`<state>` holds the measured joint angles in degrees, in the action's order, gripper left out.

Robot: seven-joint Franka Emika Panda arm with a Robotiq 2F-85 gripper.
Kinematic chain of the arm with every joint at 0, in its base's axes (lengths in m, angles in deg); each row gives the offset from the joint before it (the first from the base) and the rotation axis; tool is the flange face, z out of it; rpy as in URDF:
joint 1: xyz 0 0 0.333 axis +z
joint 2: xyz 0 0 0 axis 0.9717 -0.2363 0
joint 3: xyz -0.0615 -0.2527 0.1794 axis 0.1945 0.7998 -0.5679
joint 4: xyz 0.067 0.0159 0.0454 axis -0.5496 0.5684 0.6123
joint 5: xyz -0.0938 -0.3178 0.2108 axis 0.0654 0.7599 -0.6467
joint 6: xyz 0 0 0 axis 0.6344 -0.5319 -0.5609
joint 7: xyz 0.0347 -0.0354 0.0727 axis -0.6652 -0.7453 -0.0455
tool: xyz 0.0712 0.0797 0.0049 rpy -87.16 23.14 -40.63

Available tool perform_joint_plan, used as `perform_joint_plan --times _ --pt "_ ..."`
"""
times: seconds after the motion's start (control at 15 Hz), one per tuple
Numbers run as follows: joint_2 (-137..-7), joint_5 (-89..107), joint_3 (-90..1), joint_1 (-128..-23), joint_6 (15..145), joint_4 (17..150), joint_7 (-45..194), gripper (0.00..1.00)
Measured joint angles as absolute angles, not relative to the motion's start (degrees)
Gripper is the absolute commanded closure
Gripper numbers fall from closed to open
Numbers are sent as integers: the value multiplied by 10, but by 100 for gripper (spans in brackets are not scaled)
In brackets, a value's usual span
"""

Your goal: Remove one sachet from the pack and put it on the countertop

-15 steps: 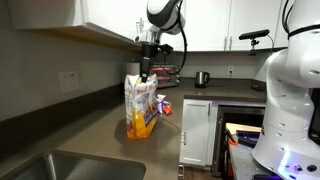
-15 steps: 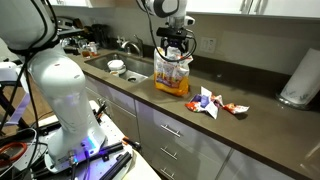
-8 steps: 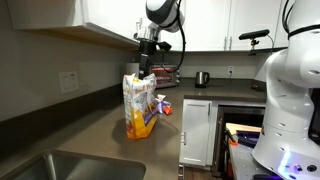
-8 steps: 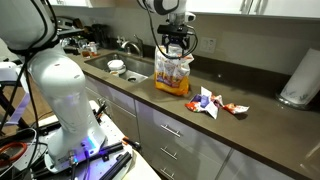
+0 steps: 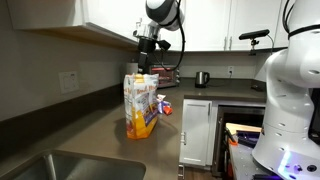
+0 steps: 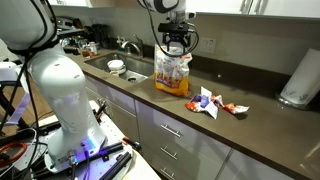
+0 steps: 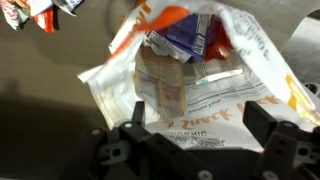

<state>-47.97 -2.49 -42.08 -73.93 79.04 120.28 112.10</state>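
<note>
- The tall crinkly plastic pack (image 6: 172, 76), white-fronted with lettering and an orange-yellow lower part, stands upright on the long grey-brown countertop (image 6: 262, 121), between the steel sink (image 6: 133, 68) and the loose sachets.
- In both exterior views the black Robotiq gripper (image 5: 146, 66) hangs straight down, just above the pack's top edge (image 5: 139, 104).
- In the wrist view the gripper (image 7: 197, 112) has its jaws spread wide, one finger (image 7: 135, 122) on each side of the picture, and nothing is held between them.
- Below the fingers the pack's mouth (image 7: 190, 60) gapes open, showing purple, orange and tan wrappers inside.
- A small cluster of red, white and blue sachets (image 6: 209, 101) lies flat on the countertop near the pack, with another small one (image 6: 237, 110) just beyond it.
- A white paper-towel roll (image 6: 298, 78) stands at the far end of the countertop, well apart from the pack.
- A white bowl (image 6: 116, 66) sits in the sink.
</note>
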Motion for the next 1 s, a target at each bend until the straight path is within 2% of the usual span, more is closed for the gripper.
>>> perform_joint_plan --times 0.47,1.0 --pt "-489 -26 -421 -740 791 1206 1121 0" --pt "-569 -57 -433 -740 806 1212 1121 0"
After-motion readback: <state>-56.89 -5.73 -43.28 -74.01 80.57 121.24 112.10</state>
